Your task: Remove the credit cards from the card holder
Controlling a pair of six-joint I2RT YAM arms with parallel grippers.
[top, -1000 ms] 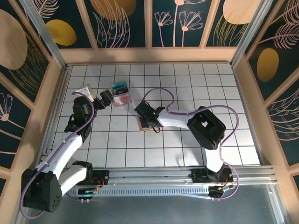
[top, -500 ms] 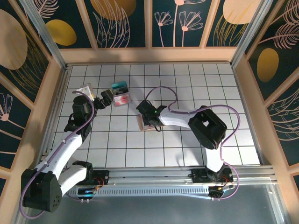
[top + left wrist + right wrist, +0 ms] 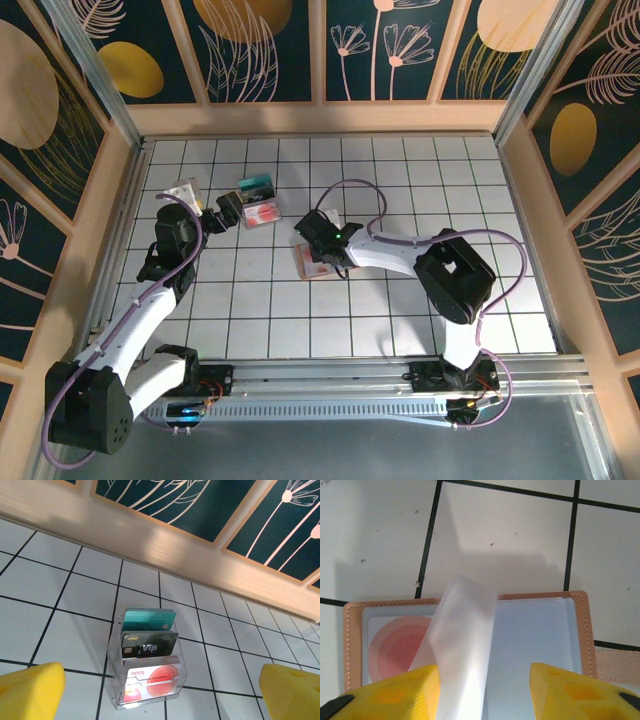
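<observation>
White tiled table (image 3: 400, 180) — my right gripper (image 3: 484, 672) half open over the open card holder (image 3: 540, 630), clear sleeve (image 3: 465, 630) between; I'd pinch it low, gently, baring the pink-circled card (image 3: 395, 647). Left gripper (image 3: 161, 680) hangs wide.

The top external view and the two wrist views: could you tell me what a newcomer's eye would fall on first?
Mid-table, the card holder lies open beneath the right claw, a translucent sleeve standing up between its yellow fingers and a pink-circled card in one pocket. Toward the far left, a clear stand holds three cards: teal, black, white-red.
</observation>
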